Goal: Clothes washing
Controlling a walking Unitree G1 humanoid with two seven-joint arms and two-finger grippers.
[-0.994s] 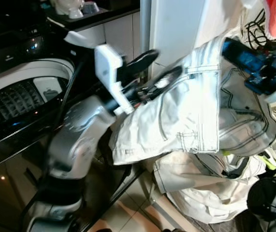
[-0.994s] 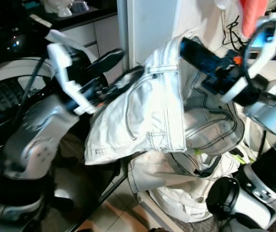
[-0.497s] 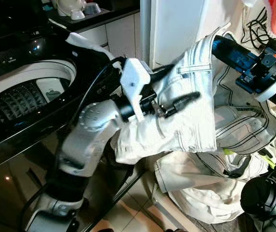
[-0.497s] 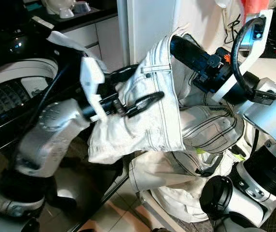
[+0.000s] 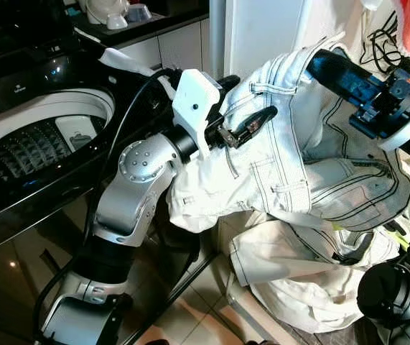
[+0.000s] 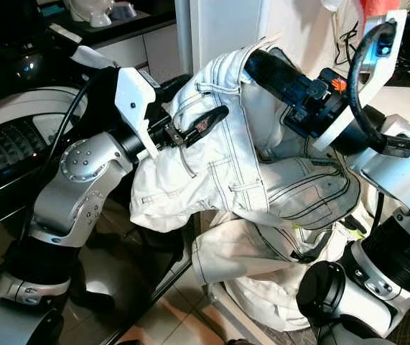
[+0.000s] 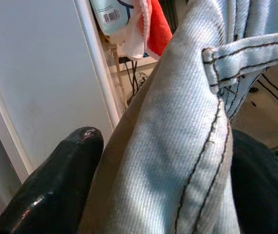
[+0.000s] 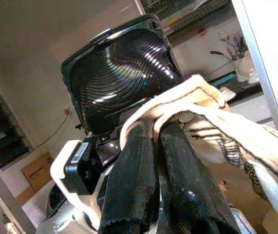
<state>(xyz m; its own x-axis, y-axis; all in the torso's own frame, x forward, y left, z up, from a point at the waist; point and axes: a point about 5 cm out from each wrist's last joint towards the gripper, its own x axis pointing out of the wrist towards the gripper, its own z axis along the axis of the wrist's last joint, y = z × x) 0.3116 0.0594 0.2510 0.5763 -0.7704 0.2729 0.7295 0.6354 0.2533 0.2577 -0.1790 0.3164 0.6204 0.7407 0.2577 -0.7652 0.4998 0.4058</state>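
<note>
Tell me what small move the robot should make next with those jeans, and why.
Probably close the left gripper on the jeans' waistband. The white jeans hang off the floor, with the left gripper and right gripper both at the waistband, but the left gripper's fingers are still open around it.
</note>
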